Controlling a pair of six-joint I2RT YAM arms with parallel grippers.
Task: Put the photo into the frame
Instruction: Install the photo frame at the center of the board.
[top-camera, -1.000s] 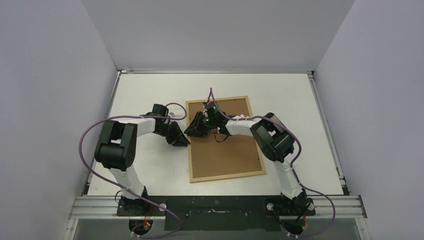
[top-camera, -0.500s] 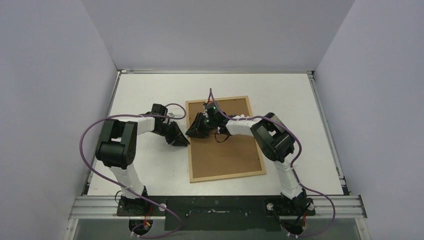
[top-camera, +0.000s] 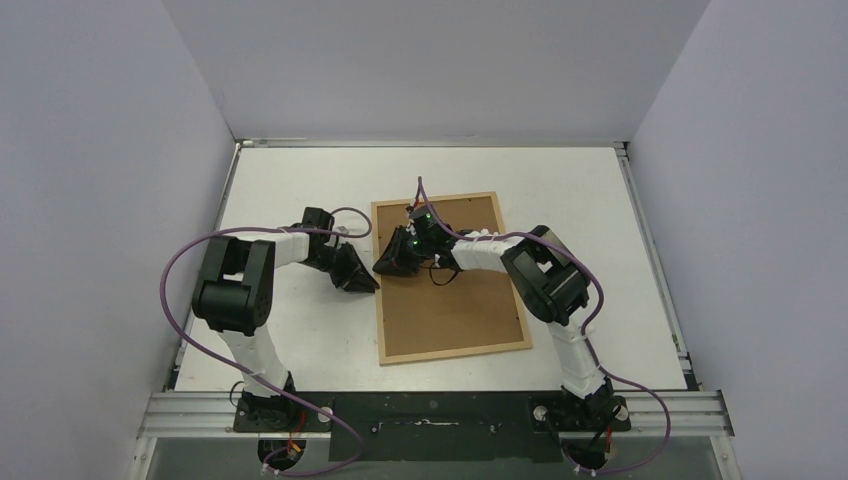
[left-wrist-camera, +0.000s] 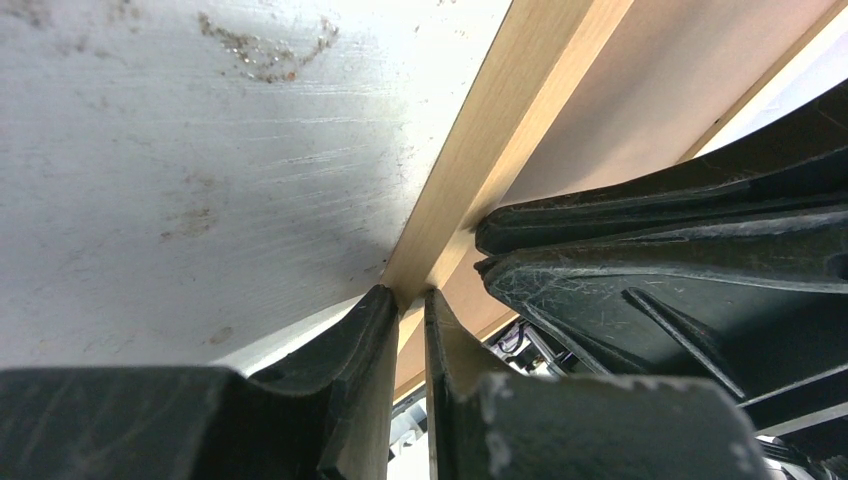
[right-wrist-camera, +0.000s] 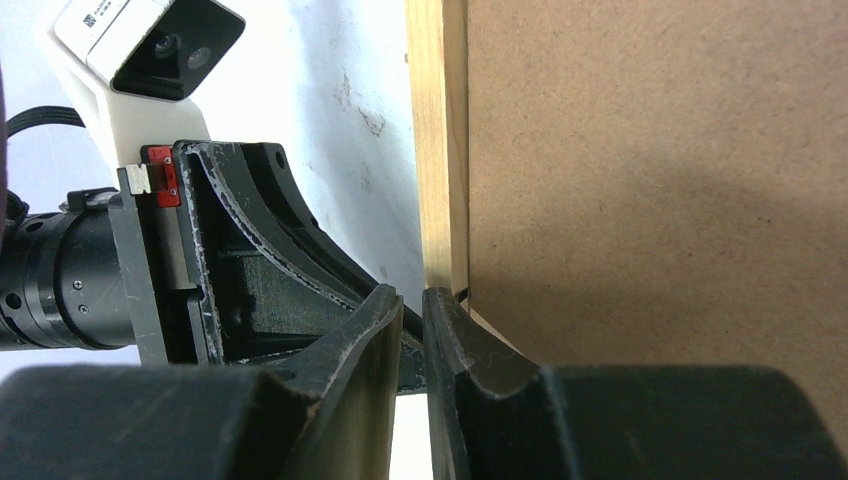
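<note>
As left hand (left-wrist-camera: 408, 296) grips frame (left-wrist-camera: 505, 120), back upward

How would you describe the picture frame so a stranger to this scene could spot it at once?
On the white table, look near its middle, where the left gripper and right gripper meet. The frame lies there, back side up: a plain brown board rimmed by thin light wood, the only brown rectangle in view.

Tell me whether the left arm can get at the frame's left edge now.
Probably yes: the left tool seems to pinch the frame at its left rail. The right tool crowds the same spot but does not block it.
</note>
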